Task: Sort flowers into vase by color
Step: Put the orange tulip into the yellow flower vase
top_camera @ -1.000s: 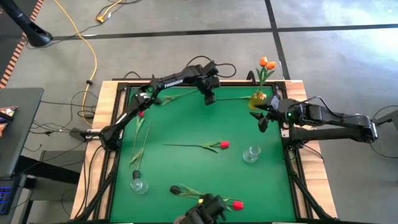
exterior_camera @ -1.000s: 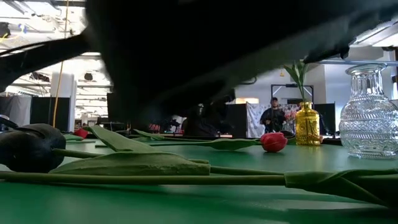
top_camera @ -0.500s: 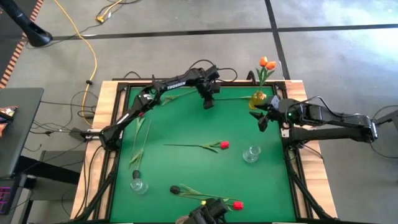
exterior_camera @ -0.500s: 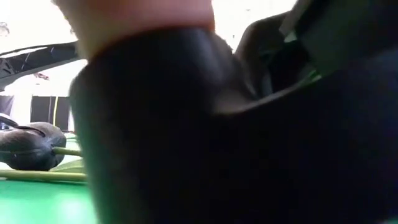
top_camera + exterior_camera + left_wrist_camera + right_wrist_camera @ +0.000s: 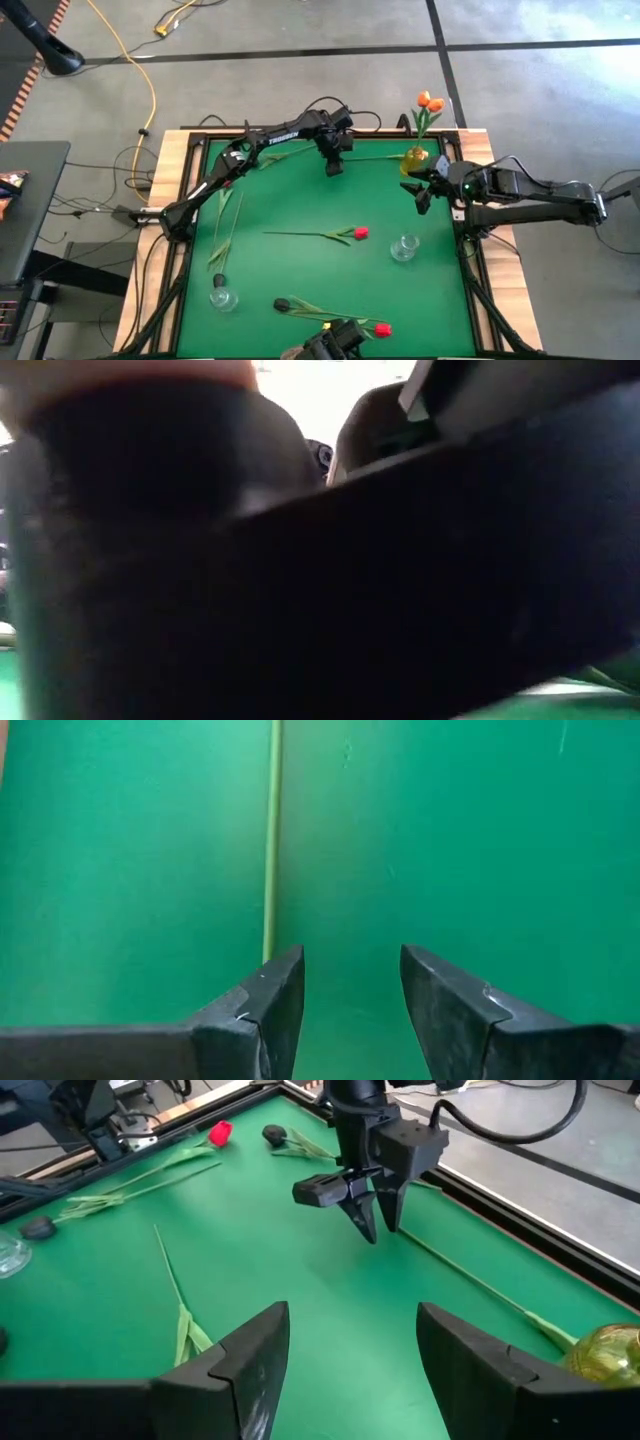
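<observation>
Left gripper hovers, jaws apart, beside a green stem lying on the surface toward the yellow vase. Right gripper, jaws apart, waits just beside that vase, which holds orange flowers.

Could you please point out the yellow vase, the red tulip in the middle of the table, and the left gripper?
yellow vase [image 5: 415,157], high view, on its round body.
red tulip [image 5: 360,233], high view, on its red head.
left gripper [image 5: 333,166], high view, midway between the tips of its fingers.
</observation>
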`<action>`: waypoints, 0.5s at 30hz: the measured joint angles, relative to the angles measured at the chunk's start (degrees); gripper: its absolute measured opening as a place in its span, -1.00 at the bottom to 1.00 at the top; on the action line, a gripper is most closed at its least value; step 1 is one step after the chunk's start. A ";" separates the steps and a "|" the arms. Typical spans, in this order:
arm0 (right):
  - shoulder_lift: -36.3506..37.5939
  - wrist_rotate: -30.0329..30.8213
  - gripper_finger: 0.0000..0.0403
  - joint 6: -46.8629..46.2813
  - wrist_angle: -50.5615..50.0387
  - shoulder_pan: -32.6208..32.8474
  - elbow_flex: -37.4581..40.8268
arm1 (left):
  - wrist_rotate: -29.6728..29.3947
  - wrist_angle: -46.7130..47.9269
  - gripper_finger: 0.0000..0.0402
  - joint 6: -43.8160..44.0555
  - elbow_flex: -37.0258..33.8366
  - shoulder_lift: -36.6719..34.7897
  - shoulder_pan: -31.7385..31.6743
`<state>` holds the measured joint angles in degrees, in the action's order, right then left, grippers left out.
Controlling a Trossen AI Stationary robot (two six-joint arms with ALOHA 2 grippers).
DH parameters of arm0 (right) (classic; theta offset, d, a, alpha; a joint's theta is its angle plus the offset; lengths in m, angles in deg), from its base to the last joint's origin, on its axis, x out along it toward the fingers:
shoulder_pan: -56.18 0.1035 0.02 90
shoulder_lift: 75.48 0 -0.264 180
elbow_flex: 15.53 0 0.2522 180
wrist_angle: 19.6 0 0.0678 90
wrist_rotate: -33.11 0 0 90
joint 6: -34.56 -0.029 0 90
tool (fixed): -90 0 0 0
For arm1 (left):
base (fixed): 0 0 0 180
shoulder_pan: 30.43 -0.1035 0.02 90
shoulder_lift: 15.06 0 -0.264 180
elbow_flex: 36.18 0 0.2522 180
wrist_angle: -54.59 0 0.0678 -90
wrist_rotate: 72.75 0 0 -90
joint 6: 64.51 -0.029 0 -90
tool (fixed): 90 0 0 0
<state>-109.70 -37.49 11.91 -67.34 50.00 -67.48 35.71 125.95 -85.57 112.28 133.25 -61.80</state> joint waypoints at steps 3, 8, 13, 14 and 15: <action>0.00 0.00 0.22 0.00 0.14 0.00 0.02 | 0.46 0.46 -0.31 0.77 0.00 0.00 0.02; 0.02 0.00 0.22 0.01 0.17 0.00 0.02 | 0.45 0.94 -0.53 1.04 0.00 0.00 0.34; 0.01 0.00 0.22 0.02 0.15 0.00 0.02 | -2.90 0.92 -0.56 1.60 0.09 0.00 1.19; 0.00 0.00 0.22 0.02 0.15 0.00 0.02 | -2.90 0.94 -0.56 1.61 0.09 0.00 1.22; 0.00 0.00 0.22 0.04 0.15 -0.02 0.02 | -2.78 0.98 -0.57 1.48 0.09 0.00 1.22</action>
<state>-109.70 -37.49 11.95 -67.19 49.99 -67.46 32.94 126.93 -84.08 112.37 133.25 -60.58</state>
